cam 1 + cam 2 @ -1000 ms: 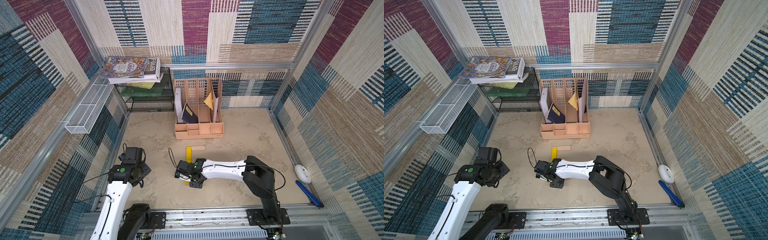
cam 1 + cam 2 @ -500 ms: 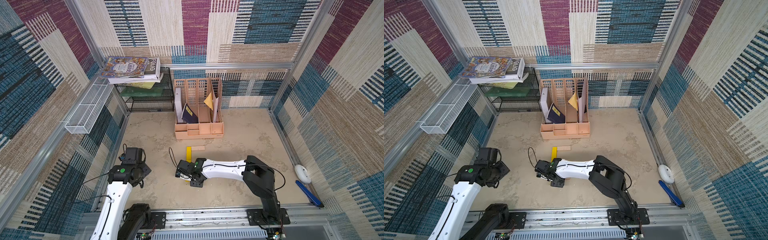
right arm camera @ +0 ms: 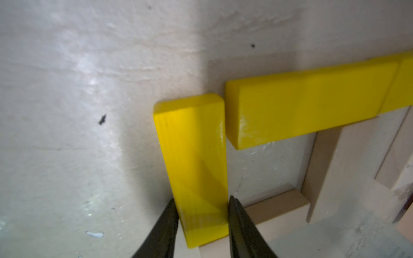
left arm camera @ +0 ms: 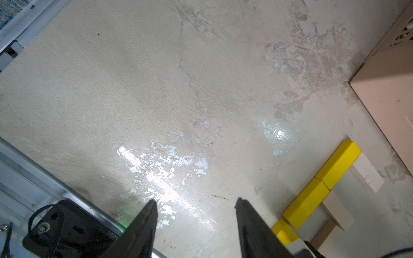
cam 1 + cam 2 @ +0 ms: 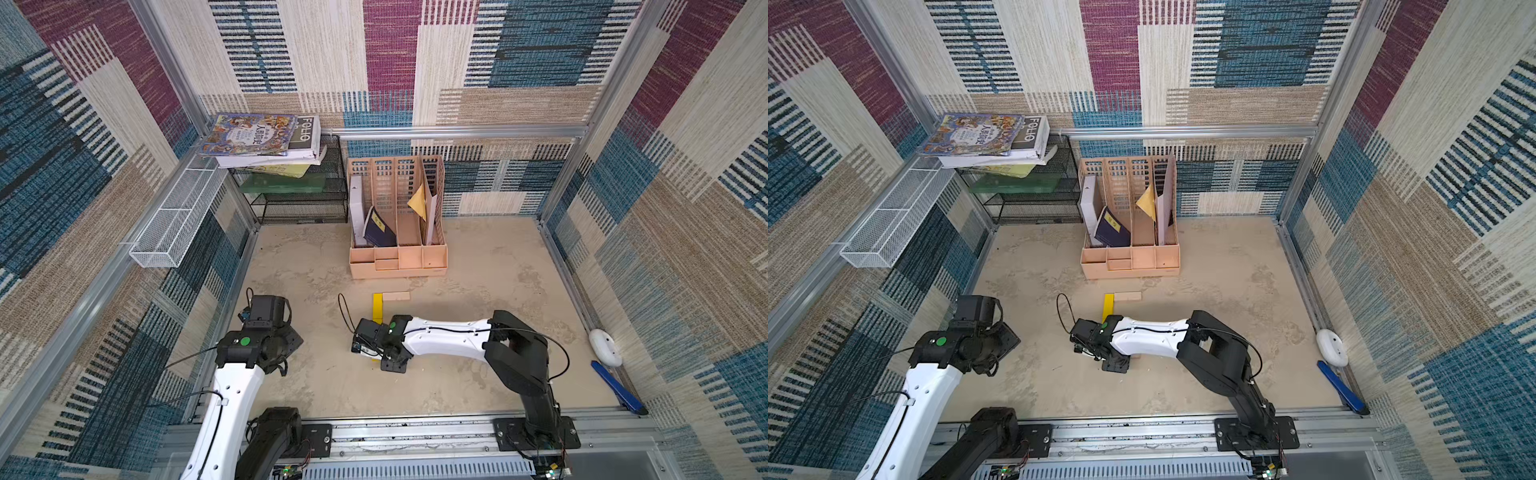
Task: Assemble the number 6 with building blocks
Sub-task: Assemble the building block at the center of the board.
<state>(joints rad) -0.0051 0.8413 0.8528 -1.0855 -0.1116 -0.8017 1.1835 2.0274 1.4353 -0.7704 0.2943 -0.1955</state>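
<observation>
Rail [image 5: 415, 432] runs along the near edge with both arm bases on it. Near left, left gripper [image 4: 194, 214] hangs over bare table [image 4: 156, 89], jaws apart, nothing between them. At the near right edge lies a blue tool [image 5: 615, 386], with a white oval thing [image 5: 604, 347] just beyond it. Mid-table the right arm [image 5: 444, 336] reaches left. Right gripper [image 3: 201, 202] is clamped on one end of a yellow plank [image 3: 194, 156], a finger [image 3: 161, 234] on each long side. This plank lies left-right as the near stroke of the 6 [image 4: 312, 196]. Its free end sits just beside the near end of the yellow column [image 5: 377, 305], with a thin gap showing. Cannot tell if it rests on the table or is a bit above it. The column is two yellow planks end to end, running near-far. Right of it, right pale plank [image 3: 279, 205] runs near-far and middle pale plank [image 3: 324, 167] runs left-right, forming the loop. Far pale plank [image 5: 395, 296] sticks right from the column's far end, touching it. In both top views the arm hides the loop. Beyond, organizer [image 5: 399, 266] holding papers stands by the far wall. Far left, mesh shelf [image 5: 299, 199] carries books [image 5: 262, 137], and wire basket [image 5: 174, 220] hangs on the left wall.
</observation>
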